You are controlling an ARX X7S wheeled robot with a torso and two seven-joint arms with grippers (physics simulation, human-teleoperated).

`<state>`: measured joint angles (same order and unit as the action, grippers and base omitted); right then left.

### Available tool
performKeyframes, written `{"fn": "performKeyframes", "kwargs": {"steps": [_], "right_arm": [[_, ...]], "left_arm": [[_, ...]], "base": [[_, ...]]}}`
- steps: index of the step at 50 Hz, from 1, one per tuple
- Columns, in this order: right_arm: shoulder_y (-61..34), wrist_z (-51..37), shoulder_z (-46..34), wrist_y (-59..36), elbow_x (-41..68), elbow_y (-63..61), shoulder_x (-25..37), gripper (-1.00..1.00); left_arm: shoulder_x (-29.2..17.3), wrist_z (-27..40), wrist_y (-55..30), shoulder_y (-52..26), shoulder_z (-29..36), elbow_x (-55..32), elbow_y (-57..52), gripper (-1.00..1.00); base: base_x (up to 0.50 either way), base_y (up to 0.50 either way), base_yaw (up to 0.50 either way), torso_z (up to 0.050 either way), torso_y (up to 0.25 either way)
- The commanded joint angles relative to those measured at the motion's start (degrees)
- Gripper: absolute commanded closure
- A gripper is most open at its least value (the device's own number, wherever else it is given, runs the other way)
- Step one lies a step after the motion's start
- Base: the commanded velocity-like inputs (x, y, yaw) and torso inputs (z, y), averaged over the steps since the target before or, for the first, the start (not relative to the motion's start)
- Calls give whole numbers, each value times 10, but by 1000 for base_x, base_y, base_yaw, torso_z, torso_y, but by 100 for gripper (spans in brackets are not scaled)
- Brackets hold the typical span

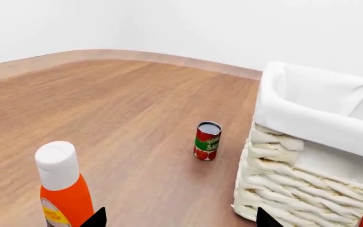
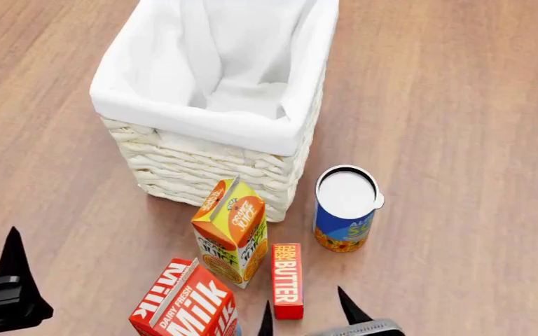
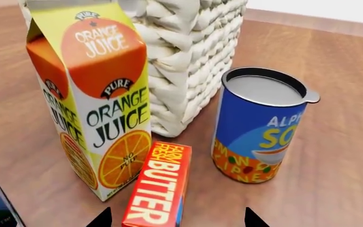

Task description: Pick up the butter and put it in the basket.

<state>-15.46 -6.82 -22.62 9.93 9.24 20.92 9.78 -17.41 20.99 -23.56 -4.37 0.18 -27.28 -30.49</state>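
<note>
Your right pincer [image 2: 305,308] hangs spread apart over the butter [image 2: 288,280], which lies flat on the tabletop just beside the juice carton [image 2: 232,231], so a drifting descent could clip that carton and topple it onto the box.

woven wicker basket [image 2: 204,164] w/ cloth liner, glossy cardboard butter [image 3: 159,187], wood tabletop [image 2: 456,84]

"FARM FRESH BUTTER" on the butter box [image 3: 159,187], "PURE ORANGE JUICE" on the juice carton [image 3: 93,94] at its 10 o'clock, "DAIRY FRESH MILK" on the milk carton [image 2: 183,308].
</note>
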Motion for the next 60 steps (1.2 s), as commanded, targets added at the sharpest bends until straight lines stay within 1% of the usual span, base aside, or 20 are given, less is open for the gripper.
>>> {"fn": "performKeyframes", "kwargs": {"steps": [1,19,27,42,60], "right_arm": [[-20,9,-6,-7,5,22,-2,-100],[-47,20,-14,-14,14,59,-9,-100],[-60,21,-17,-53,23,71,-11,-100],[-66,18,-22,-85,30,62,-6,-100],[-77,18,-29,-80,31,75,-8,-100]], "left_arm": [[-3,6,-4,5,-2,-7,-11,-100],[-8,14,-12,10,-8,-23,-30,-100],[-10,17,-14,13,-9,-28,-37,-100],[-12,23,-17,18,-8,-35,-49,-100],[-16,28,-19,19,-11,-45,-56,-100]], "base": [[0,0,0,0,0],[0,0,0,0,0],[0,0,0,0,0],[0,0,0,0,0],[0,0,0,0,0]]}}
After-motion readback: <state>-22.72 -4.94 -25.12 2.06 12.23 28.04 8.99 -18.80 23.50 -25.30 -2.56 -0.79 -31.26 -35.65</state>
